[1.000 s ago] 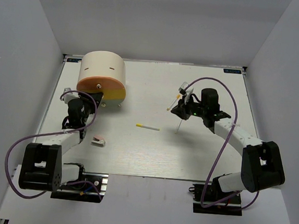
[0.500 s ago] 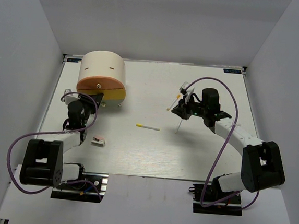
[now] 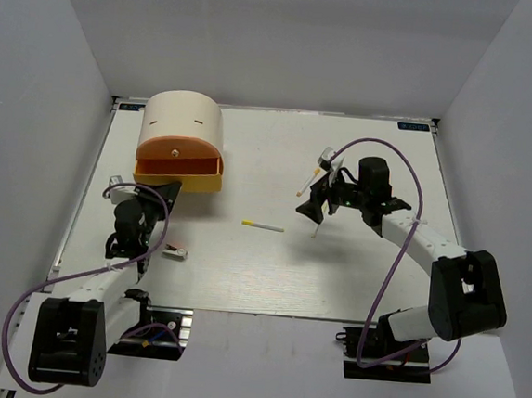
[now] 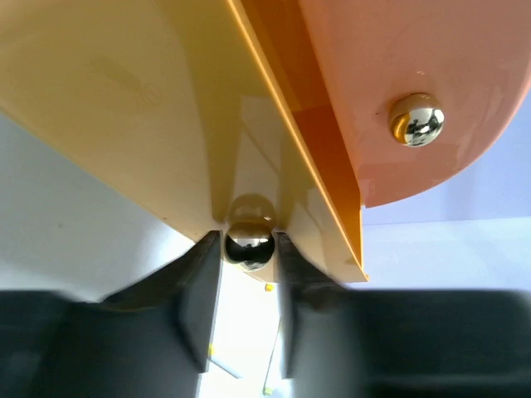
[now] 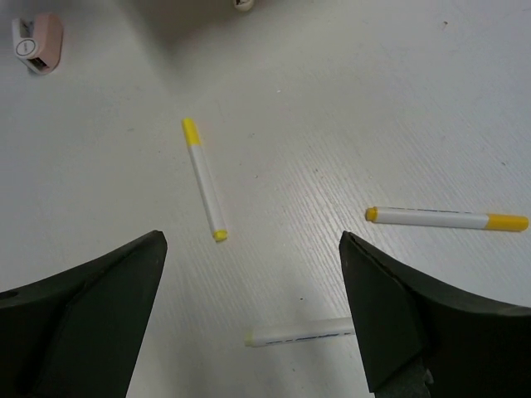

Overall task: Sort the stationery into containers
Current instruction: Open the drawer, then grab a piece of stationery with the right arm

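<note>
Within left end effector (image 4: 247, 254), drawer knob (image 4: 249, 245)

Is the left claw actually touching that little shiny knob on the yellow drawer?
Touching. The left wrist view shows the left gripper with both fingers pressed against the sides of the knob, no gap showing.

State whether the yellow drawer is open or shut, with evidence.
Open: the yellow drawer juts out past the orange drawer; left gripper grips its knob.
</note>
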You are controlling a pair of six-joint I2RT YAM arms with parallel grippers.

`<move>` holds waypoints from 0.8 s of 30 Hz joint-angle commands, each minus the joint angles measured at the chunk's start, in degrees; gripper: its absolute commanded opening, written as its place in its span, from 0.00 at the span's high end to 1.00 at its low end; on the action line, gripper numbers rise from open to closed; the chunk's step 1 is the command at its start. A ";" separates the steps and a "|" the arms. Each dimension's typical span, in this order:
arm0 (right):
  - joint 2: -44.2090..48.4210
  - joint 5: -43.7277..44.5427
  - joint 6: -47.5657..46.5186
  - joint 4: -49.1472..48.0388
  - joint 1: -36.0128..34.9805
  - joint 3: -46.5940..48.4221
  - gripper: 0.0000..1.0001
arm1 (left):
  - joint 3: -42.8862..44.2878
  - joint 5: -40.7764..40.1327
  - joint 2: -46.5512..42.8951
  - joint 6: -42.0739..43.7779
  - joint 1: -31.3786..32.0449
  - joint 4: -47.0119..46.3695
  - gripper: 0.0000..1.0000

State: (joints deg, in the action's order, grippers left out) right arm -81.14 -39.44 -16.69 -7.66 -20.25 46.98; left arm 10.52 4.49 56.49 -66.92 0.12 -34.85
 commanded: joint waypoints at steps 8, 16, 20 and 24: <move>-7.09 -1.95 -1.05 5.72 0.12 9.00 0.30 | 0.64 0.43 -2.88 1.78 -0.30 9.61 0.13; -13.59 -13.29 -23.63 23.29 -2.42 16.72 0.64 | 11.86 3.77 -8.14 13.20 0.76 31.30 0.11; -17.37 -13.74 -36.48 32.44 -7.33 19.02 0.51 | 17.33 2.20 -9.55 19.89 0.76 45.90 0.09; -19.58 -7.42 -34.84 30.09 -11.21 19.64 0.47 | 20.67 -1.76 -10.26 19.55 0.76 58.81 0.07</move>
State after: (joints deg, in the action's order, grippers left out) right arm -99.85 -48.99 -47.55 19.94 -29.23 64.42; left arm 29.12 5.85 47.24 -50.06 0.62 9.08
